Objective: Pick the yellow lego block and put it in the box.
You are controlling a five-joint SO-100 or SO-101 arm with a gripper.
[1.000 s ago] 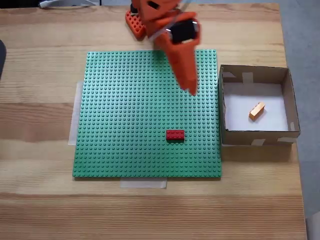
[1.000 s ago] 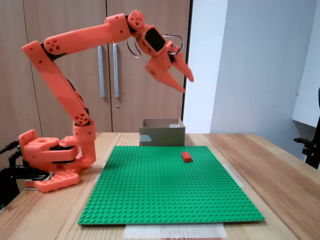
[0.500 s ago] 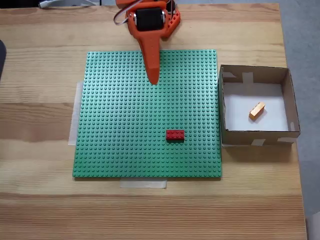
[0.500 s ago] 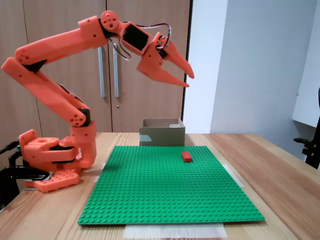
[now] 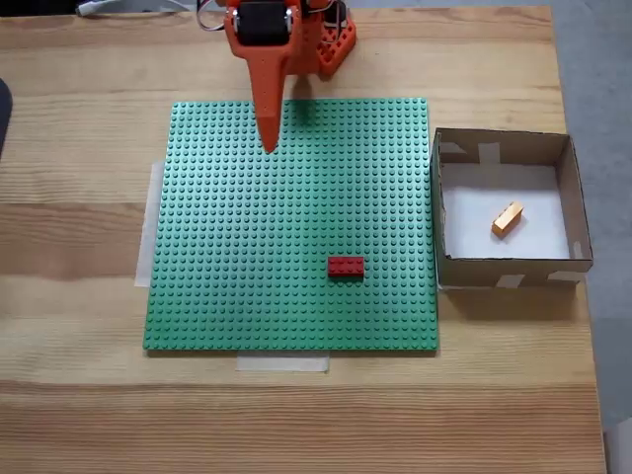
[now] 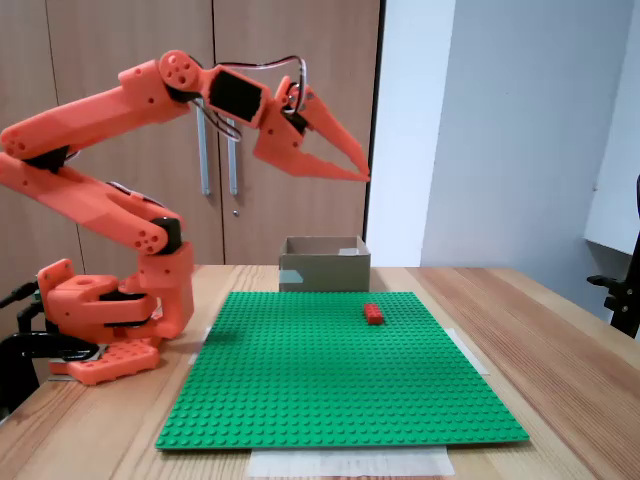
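Fixed view, yellow lego block (image 5: 508, 218) lying diagonally

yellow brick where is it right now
In the top-down fixed view the yellow brick lies on the white floor of the box, right of centre, lying at an angle, to the right of the green baseplate.
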